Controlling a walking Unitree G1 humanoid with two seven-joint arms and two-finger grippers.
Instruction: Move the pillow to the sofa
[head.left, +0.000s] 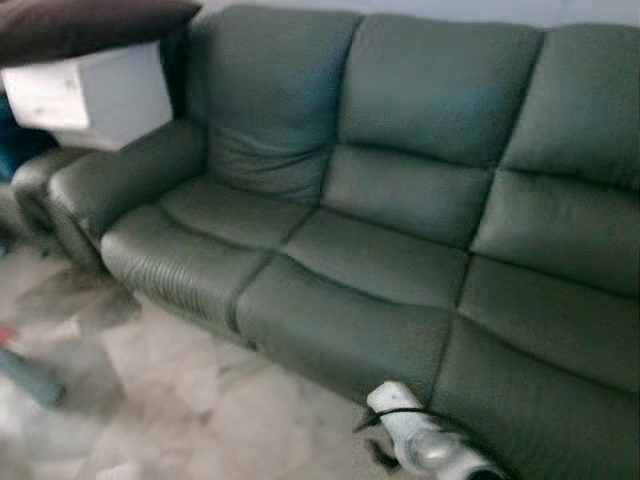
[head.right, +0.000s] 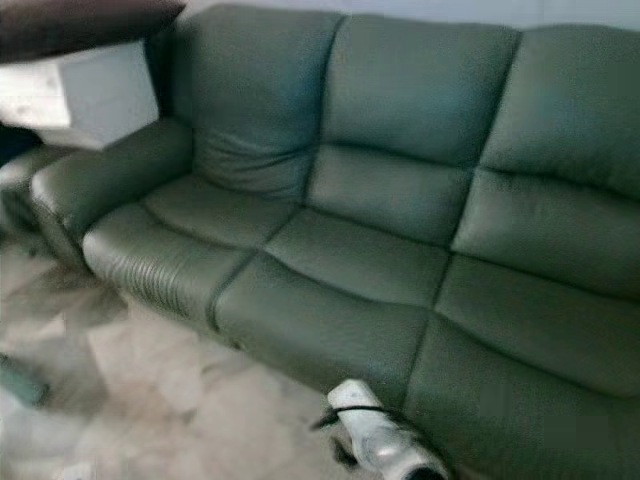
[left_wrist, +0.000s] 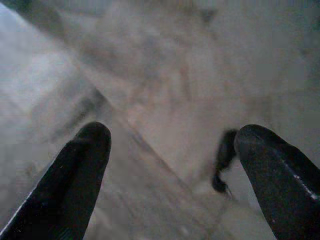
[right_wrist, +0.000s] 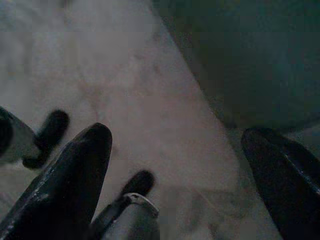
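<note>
The robot's right arm (head.left: 425, 440) is a rounded silver-white tube with a thin black cable lying across it and a dark fitting on its side. The left gripper (left_wrist: 172, 170) has two long black fingers (left_wrist: 75, 175) with blunt rounded tips and a dull, slightly shiny surface. The right gripper (right_wrist: 182, 175) has the same two black fingers (right_wrist: 70, 175). Beside one of them is a silver metal cylinder (right_wrist: 132, 220) with a bright rim.
</note>
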